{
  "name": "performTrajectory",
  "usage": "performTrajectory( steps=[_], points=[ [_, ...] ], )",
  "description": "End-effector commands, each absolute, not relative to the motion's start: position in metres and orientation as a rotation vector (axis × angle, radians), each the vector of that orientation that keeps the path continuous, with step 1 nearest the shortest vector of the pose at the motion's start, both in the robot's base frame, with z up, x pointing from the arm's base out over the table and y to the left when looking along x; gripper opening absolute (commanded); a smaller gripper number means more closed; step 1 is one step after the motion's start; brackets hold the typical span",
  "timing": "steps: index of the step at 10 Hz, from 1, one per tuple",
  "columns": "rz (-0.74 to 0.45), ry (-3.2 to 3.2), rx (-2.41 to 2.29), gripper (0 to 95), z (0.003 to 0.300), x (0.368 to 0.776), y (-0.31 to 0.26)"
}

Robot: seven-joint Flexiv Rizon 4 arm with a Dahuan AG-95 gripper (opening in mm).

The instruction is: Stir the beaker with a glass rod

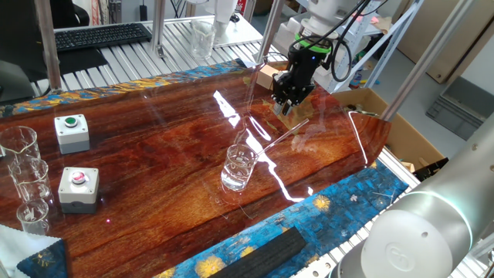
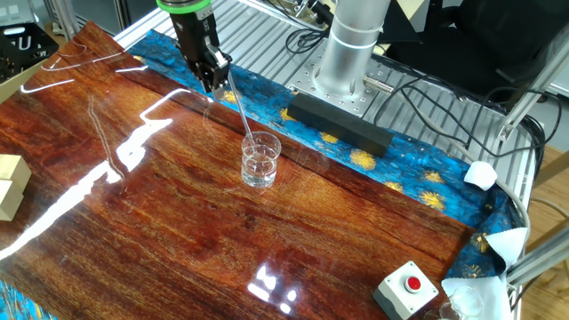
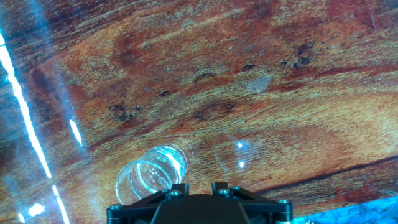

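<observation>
The beaker (image 1: 239, 167) is a small clear glass standing upright near the middle of the wooden table (image 1: 154, 154). It also shows in the other fixed view (image 2: 260, 162) and at the lower left of the hand view (image 3: 149, 177). My gripper (image 1: 290, 110) hangs above and beyond the beaker, nearly shut and empty, clear of the upper end of the glass rod (image 1: 282, 137). In the other fixed view the rod (image 2: 238, 114) slants down into the beaker's mouth. In the hand view only the finger bases (image 3: 177, 188) show and I cannot make out the rod.
Two grey button boxes (image 1: 72, 131) (image 1: 79, 188) and a trio of clear beakers (image 1: 23, 177) stand at the left. A cardboard box (image 1: 370, 108) sits past the right edge. A black bar (image 2: 338, 123) lies by the robot base (image 2: 351, 44).
</observation>
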State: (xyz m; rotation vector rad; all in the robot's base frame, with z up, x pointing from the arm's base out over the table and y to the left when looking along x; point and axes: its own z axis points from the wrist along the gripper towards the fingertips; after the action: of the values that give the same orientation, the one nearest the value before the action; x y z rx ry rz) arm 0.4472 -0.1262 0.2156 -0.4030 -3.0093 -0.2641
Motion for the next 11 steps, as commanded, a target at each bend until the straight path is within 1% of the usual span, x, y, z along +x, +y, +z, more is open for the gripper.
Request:
performTrajectory(
  steps=[1, 7, 8, 9, 10, 11],
  points=[
    [-0.373, -2.934, -0.695, 0.0, 0.2160, 0.4472, -0.1262],
    [-0.374, -2.925, -0.710, 0.0, 0.2160, 0.4472, -0.1262],
    [-0.382, -2.922, -0.702, 0.0, 0.2160, 0.4472, -0.1262],
    [-0.424, -2.890, -0.748, 0.0, 0.2159, 0.4472, -0.1262],
    [-0.489, -2.834, -0.789, 76.0, 0.2160, 0.4472, -0.1262],
    [-0.469, -2.831, -0.790, 95.0, 0.2162, 0.4471, -0.1262]
  ],
)
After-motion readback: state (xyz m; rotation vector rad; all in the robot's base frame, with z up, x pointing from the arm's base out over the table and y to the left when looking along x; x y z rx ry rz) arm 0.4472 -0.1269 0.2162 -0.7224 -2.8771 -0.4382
